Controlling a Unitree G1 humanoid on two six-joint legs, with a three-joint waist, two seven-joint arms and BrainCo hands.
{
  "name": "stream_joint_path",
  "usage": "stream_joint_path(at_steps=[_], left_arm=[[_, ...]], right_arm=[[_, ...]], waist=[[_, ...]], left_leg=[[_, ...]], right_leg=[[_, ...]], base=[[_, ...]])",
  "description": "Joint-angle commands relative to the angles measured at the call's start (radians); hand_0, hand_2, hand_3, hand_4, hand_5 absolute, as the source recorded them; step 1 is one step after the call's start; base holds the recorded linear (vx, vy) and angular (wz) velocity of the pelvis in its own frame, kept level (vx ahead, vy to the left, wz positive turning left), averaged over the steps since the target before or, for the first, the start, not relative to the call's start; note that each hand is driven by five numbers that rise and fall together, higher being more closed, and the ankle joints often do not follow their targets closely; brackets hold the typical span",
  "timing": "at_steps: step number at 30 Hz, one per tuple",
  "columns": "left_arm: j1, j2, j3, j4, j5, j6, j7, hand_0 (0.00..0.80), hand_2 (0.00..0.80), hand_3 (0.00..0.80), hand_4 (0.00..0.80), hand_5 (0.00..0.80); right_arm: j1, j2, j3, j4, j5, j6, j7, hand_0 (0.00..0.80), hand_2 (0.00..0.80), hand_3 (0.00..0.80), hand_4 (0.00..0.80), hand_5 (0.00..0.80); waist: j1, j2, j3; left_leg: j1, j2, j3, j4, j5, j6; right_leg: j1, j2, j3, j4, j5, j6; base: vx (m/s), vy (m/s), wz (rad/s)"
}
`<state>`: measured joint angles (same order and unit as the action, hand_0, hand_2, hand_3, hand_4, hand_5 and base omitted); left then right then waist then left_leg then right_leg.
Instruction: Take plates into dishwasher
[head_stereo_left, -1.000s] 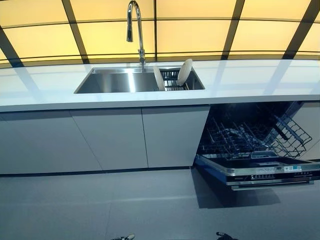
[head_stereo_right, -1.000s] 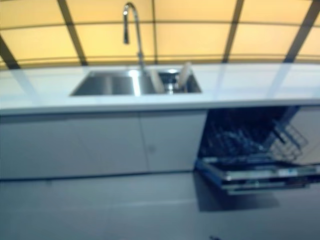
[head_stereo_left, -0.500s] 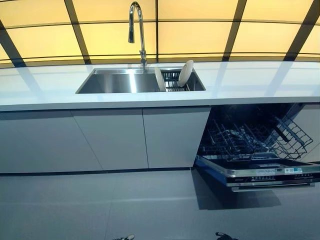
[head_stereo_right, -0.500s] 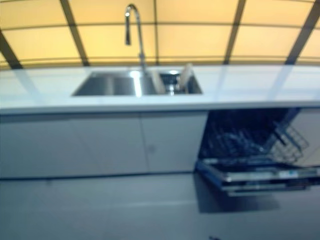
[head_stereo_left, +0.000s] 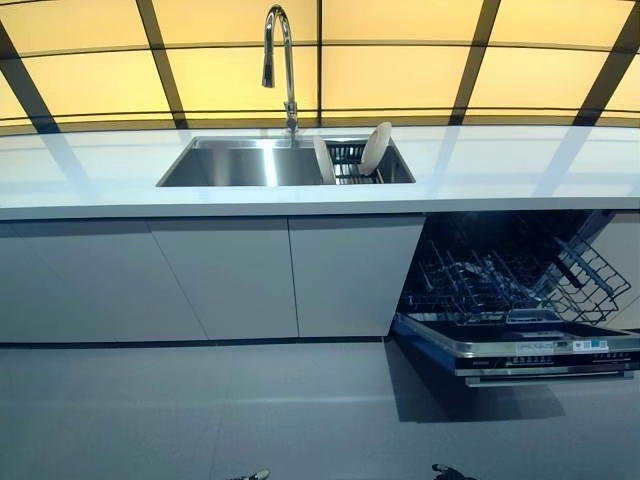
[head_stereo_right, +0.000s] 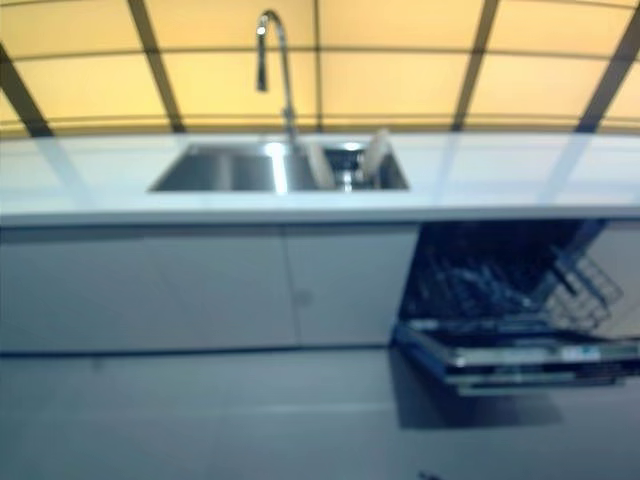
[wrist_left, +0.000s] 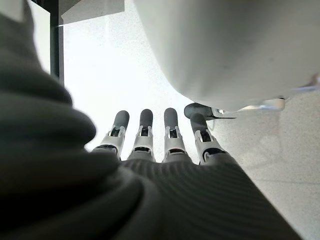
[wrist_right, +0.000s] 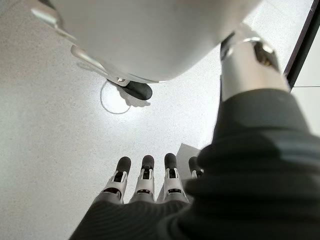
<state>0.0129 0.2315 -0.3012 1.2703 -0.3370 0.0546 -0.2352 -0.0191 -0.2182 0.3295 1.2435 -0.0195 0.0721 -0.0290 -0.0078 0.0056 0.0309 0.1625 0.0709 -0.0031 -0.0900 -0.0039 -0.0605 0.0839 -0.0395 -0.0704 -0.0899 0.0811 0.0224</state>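
Two white plates (head_stereo_left: 376, 148) (head_stereo_left: 322, 160) stand on edge in a dark rack (head_stereo_left: 346, 162) in the right part of the steel sink (head_stereo_left: 240, 165). The dishwasher (head_stereo_left: 515, 300) stands open at the lower right, its door down and its wire rack (head_stereo_left: 500, 285) pulled out and empty. My left hand (wrist_left: 145, 140) hangs by my side with straight fingers, holding nothing. My right hand (wrist_right: 145, 182) hangs likewise, fingers straight and empty. My left hand just shows at the bottom edge of the left eye view.
A white counter (head_stereo_left: 100, 175) runs across the view with a tall curved tap (head_stereo_left: 280, 60) behind the sink. Grey cabinet doors (head_stereo_left: 220, 275) stand below it. Grey floor (head_stereo_left: 200, 410) lies between me and the cabinets.
The whole picture has shifted slightly right and down, so the camera has moved. The plates, sink and dishwasher stay as they were.
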Motion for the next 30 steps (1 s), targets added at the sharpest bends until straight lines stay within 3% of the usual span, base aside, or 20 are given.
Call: stream_joint_path(at_steps=[1,4,6,7,8,9,12,15,16,17,19,21,25,30], left_arm=[[-0.084,-0.088,-0.009,0.037,-0.025,-0.011,0.043,0.0,0.0,0.0,0.0,0.0],[-0.089,-0.082,0.02,0.036,-0.046,-0.033,0.093,0.0,0.0,0.0,0.0,0.0],[-0.095,-0.081,0.041,0.028,-0.067,-0.065,0.115,0.0,0.0,0.0,0.0,0.0],[-0.096,-0.081,0.051,0.025,-0.091,-0.082,0.121,0.0,0.0,0.0,0.0,0.0],[-0.095,-0.081,0.066,0.022,-0.138,-0.088,0.123,0.0,0.0,0.0,0.0,0.0],[-0.092,-0.08,0.08,0.019,-0.167,-0.084,0.126,0.0,0.0,0.0,0.0,0.0],[-0.06,-0.079,0.12,0.032,-0.2,-0.092,0.126,0.0,0.0,0.0,0.0,0.0],[-0.034,-0.08,0.132,0.043,-0.194,-0.08,0.11,0.0,0.0,0.0,0.0,0.0],[-0.029,-0.082,0.139,0.044,-0.196,-0.077,0.106,0.0,0.0,0.0,0.0,0.0],[-0.023,-0.087,0.151,0.043,-0.196,-0.074,0.105,0.0,0.0,0.0,0.0,0.0],[-0.02,-0.085,0.155,0.04,-0.184,-0.084,0.105,0.0,0.0,0.0,0.0,0.0],[-0.021,-0.074,0.147,0.04,-0.185,-0.111,0.098,0.0,0.0,0.0,0.0,0.0],[-0.042,-0.048,0.14,0.018,-0.161,-0.094,0.102,0.0,0.0,0.0,0.0,0.0],[-0.057,-0.056,0.128,0.037,-0.124,-0.05,0.093,0.0,0.0,0.0,0.0,0.0]], right_arm=[[-0.069,0.049,0.048,0.043,-0.004,0.003,0.015,0.0,0.0,0.0,0.0,0.0],[-0.08,0.045,0.047,0.047,0.011,0.024,0.022,0.0,0.0,0.0,0.0,0.0],[-0.089,0.036,0.045,0.047,0.031,0.039,0.036,0.0,0.0,0.0,0.0,0.0],[-0.09,0.029,0.045,0.044,0.032,0.042,0.041,0.0,0.0,0.0,0.0,0.0],[-0.091,0.022,0.048,0.039,0.0,0.045,0.046,0.0,0.0,0.0,0.0,0.0],[-0.092,0.016,0.048,0.043,-0.032,0.054,0.053,0.0,0.0,0.0,0.0,0.0],[-0.1,0.008,0.041,0.082,-0.024,0.036,0.059,0.0,0.0,0.0,0.0,0.0],[-0.107,0.006,0.03,0.096,0.009,0.043,0.055,0.0,0.0,0.0,0.0,0.0],[-0.107,0.005,0.025,0.096,0.018,0.045,0.052,0.0,0.0,0.0,0.0,0.0],[-0.107,0.006,0.012,0.1,0.008,0.052,0.051,0.0,0.0,0.0,0.0,0.0],[-0.107,0.007,-0.001,0.114,-0.012,0.059,0.054,0.0,0.0,0.0,0.0,0.0],[-0.092,0.011,-0.005,0.117,-0.041,0.057,0.06,0.0,0.0,0.0,0.0,0.0],[-0.088,0.028,0.008,0.115,-0.086,0.037,0.068,0.0,0.0,0.0,0.0,0.0],[-0.085,0.038,-0.001,0.097,-0.053,0.042,0.04,0.0,0.0,0.0,0.0,0.0]], waist=[[0.018,-0.036,0.062],[0.018,-0.049,0.075],[0.025,-0.076,0.097],[0.029,-0.08,0.109],[0.039,-0.077,0.132],[0.049,-0.062,0.146],[0.1,0.008,0.174],[0.153,0.017,0.175],[0.155,0.015,0.172],[0.153,0.012,0.159],[0.151,0.009,0.141],[0.16,0.011,0.133],[0.183,-0.013,0.101],[0.189,-0.04,0.068]], left_leg=[[0.003,-0.056,0.009,0.003,0.005,0.072],[-0.011,-0.044,0.017,0.094,-0.019,0.064],[-0.095,-0.039,0.029,0.316,-0.017,0.055],[-0.157,-0.041,0.03,0.414,0.017,0.052],[-0.258,-0.035,0.038,0.517,0.092,0.04],[-0.312,-0.025,0.042,0.522,0.144,0.024],[-0.356,-0.01,0.064,0.223,0.276,-0.024],[-0.419,-0.032,0.041,0.036,0.34,-0.04],[-0.422,-0.036,0.046,0.036,0.33,-0.035],[-0.413,-0.035,0.074,0.035,0.283,-0.018],[-0.395,-0.024,0.101,0.06,0.25,-0.003],[-0.424,-0.014,0.087,0.146,0.25,-0.01],[-0.413,-0.013,0.11,0.18,0.199,0.017],[-0.428,-0.024,0.125,0.222,0.16,0.03]], right_leg=[[0.052,-0.012,-0.03,0.096,-0.09,0.022],[0.048,-0.008,-0.022,0.119,-0.101,0.002],[0.041,-0.021,-0.02,0.139,-0.099,-0.02],[0.037,-0.019,-0.017,0.151,-0.102,-0.032],[0.037,-0.009,-0.009,0.177,-0.115,-0.051],[0.044,0.007,-0.004,0.191,-0.129,-0.057],[0.126,0.061,0.024,0.19,-0.175,-0.033],[0.224,0.069,0.087,0.178,-0.223,-0.03],[0.234,0.064,0.096,0.179,-0.234,-0.028],[0.246,0.049,0.108,0.184,-0.252,-0.019],[0.255,0.02,0.091,0.191,-0.268,-0.008],[0.274,0.002,0.072,0.203,-0.286,-0.009],[0.311,-0.05,0.01,0.172,-0.271,0.017],[0.332,-0.075,0.003,0.142,-0.254,0.043]], base=[[0.07,-0.093,0.0],[0.065,-0.104,0.0],[0.044,-0.107,0.0],[0.03,-0.097,0.02],[0.069,-0.056,0.04],[0.141,-0.001,-0.03],[0.359,0.104,-0.21],[0.399,0.085,-0.48],[0.362,0.125,-0.47],[0.277,0.125,-0.08],[0.351,0.125,-0.13],[0.377,0.062,-0.19],[0.281,0.022,-0.37],[0.219,0.079,-0.2]])
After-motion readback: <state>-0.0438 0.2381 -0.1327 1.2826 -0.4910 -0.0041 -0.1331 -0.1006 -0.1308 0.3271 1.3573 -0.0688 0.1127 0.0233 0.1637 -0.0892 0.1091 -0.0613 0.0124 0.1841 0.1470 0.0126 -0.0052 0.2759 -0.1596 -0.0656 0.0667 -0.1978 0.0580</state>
